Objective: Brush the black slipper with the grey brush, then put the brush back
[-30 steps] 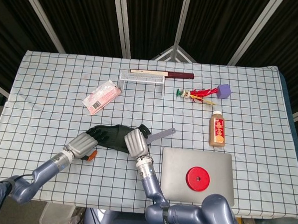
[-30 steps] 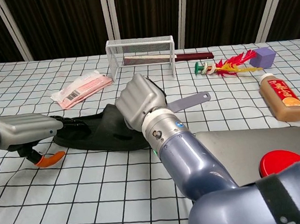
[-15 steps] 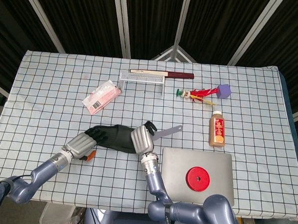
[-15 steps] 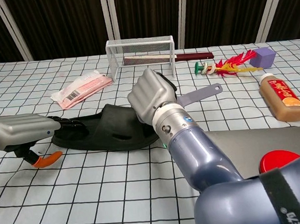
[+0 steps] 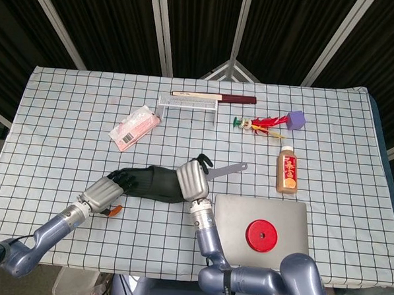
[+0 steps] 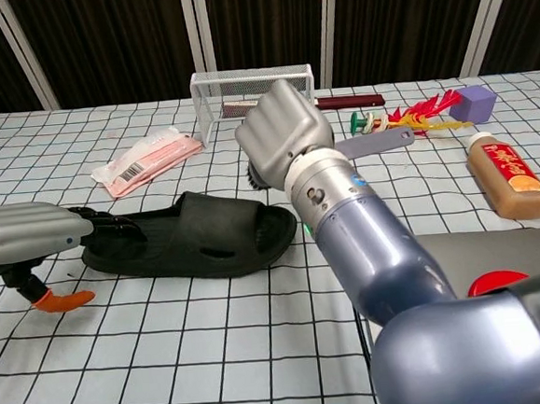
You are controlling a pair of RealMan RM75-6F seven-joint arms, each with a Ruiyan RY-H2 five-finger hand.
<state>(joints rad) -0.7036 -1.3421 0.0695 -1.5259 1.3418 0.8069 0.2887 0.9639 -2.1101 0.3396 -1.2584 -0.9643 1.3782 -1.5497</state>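
**Brush lifted over the slipper's toe**

Right hand [image 6: 283,133] clenched around grey brush [image 6: 370,144], handle pointing toward 2 o'clock, raised above black slipper [image 6: 193,238]. Left hand [image 6: 28,238], at 9 o'clock of the slipper, gripping its heel end, slipper flat on checked tablecloth [image 5: 65,134].

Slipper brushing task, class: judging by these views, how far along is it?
Done: the right hand holds the grey brush, lifted off the black slipper. In hand: the left hand holds the slipper's end. Left: any further brushing, then putting the brush back.
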